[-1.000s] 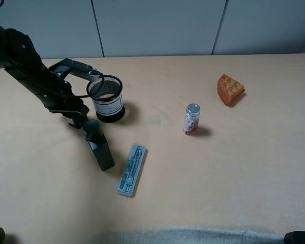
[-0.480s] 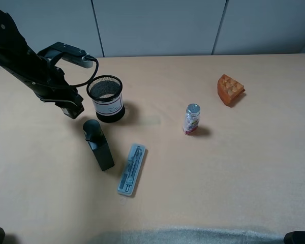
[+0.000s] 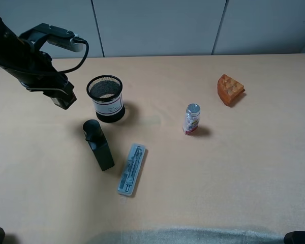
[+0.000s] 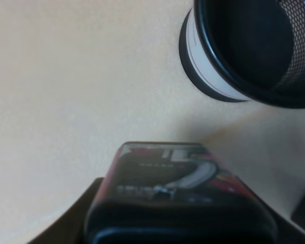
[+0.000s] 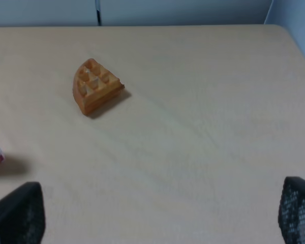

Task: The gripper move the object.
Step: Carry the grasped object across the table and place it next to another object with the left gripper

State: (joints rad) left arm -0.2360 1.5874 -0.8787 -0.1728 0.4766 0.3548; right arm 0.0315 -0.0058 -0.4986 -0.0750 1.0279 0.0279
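My left gripper (image 3: pixel 61 97) hangs over the table's left side, to the left of the black mesh cup (image 3: pixel 105 98). It is shut on the object (image 4: pixel 174 199), a small black boxy container with a white-and-red label, which fills the near part of the left wrist view. The mesh cup (image 4: pixel 246 51) stands just beyond it on the table. In the right wrist view my right gripper (image 5: pixel 157 218) is open, its dark fingers (image 5: pixel 16 214) wide apart with nothing between them, and it points toward the table's far right.
A tall slim black bottle (image 3: pixel 98 145) stands in front of the cup, with a clear pen case (image 3: pixel 131 169) lying beside it. A printed can with a silver top (image 3: pixel 192 119) stands mid-table. An orange wedge block (image 3: pixel 230 90) sits at the back right.
The left arm has drawn back and to the left, away from the tall bottle and the cup, with the object still in its grip. Nothing else has moved.
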